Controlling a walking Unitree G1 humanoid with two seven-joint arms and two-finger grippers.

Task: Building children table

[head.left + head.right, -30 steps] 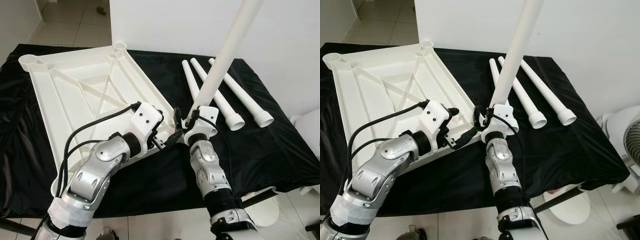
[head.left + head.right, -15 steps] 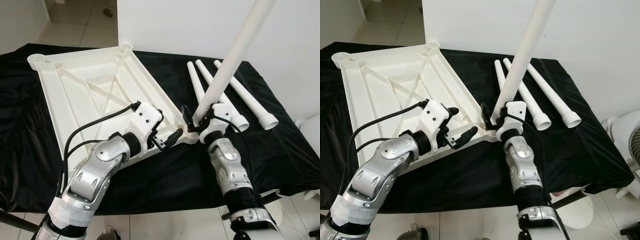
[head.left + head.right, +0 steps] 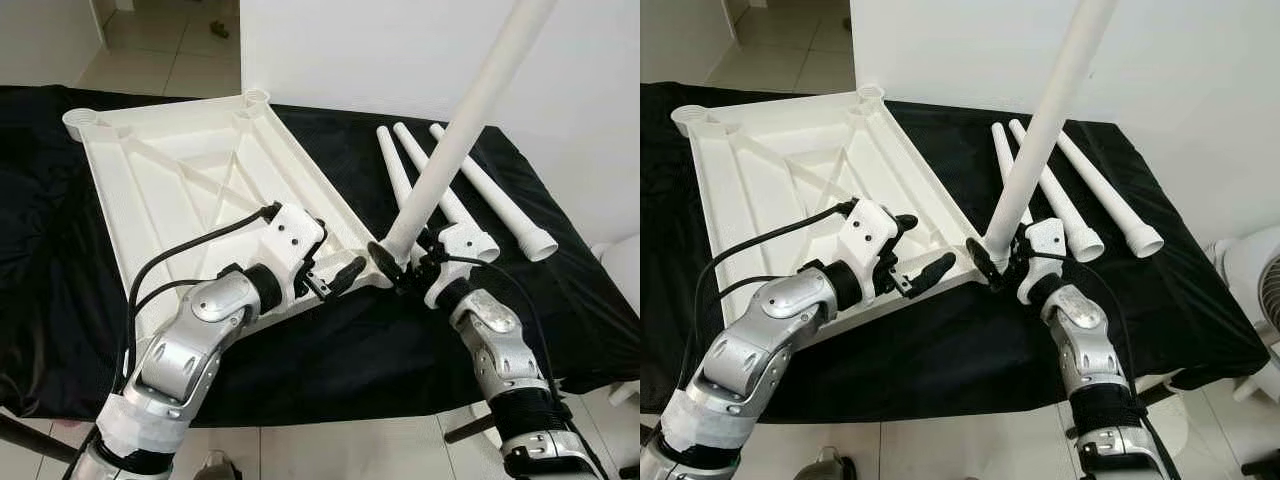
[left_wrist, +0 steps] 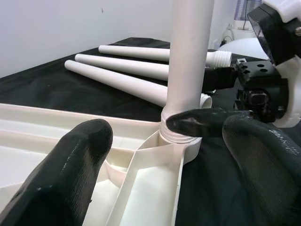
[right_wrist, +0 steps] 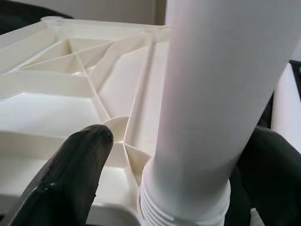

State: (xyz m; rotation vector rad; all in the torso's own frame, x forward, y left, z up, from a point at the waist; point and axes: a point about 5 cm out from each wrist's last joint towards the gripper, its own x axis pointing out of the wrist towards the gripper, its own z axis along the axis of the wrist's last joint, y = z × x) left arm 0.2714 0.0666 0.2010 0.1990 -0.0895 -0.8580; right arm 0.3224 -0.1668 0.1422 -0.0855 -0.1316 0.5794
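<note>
- The white tabletop (image 3: 190, 190) lay upside down on the black-draped worktop (image 3: 560, 290), ribs and corner sockets facing up.
- One white leg (image 3: 470, 120) stood in the near right corner socket, leaning up and away toward the wall (threaded end right at the socket's rim, though I couldn't tell how far in it was).
- The right tool (image 3: 398, 268) was open around that leg just above the threads, one black finger on each side of it.
- The left tool (image 3: 335, 278) sat at the tabletop's near edge, just beside that same corner, fingers spread and closed on nothing. One fingertip (image 4: 70, 165) hovered over the ribs in the wrist view.
- Three spare legs (image 3: 455, 195) lay side by side on the cloth to the right of the tabletop, threaded ends pointing toward the robot.
</note>
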